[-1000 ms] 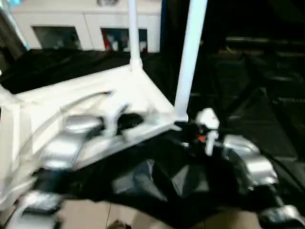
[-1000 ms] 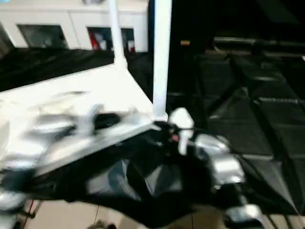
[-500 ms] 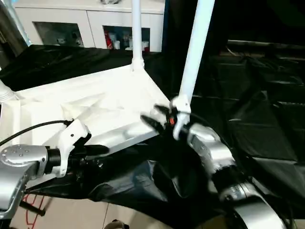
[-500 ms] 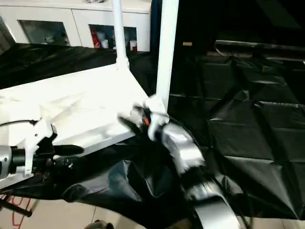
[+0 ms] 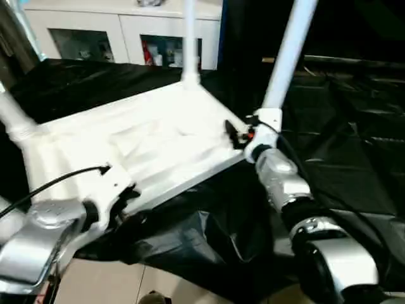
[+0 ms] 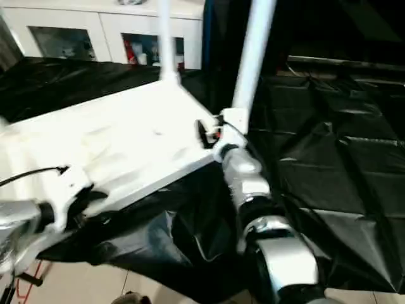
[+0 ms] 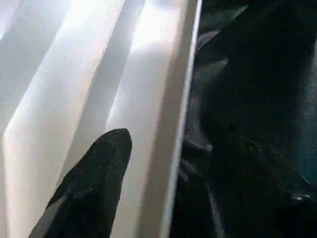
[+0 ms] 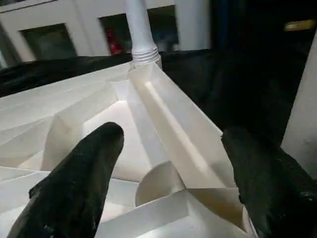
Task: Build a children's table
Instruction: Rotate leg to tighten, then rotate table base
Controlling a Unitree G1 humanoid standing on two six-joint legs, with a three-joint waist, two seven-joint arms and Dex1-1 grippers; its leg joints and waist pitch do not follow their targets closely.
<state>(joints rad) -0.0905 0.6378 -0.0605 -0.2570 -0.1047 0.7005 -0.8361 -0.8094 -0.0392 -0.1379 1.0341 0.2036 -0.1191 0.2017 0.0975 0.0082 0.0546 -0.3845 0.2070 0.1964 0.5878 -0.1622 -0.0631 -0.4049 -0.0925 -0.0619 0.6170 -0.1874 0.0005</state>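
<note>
The right gripper (image 8: 168, 148) has its jaws wide apart, holding nothing, over the right corner of the upturned table top (image 5: 158, 145), beside a fitted leg (image 5: 288, 54). The left gripper (image 5: 126, 193) sits at the top's near edge; one finger (image 7: 94, 183) shows clearly, and its jaws are opening. The table lies on a black sheet (image 5: 342, 152).

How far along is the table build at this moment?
Done: the far leg, right leg and left leg stand in the upturned table top. In hand: the open right gripper straddles the right leg's corner; the left gripper is at the near edge. Left: the fourth corner is hidden; then flipping it upright.
</note>
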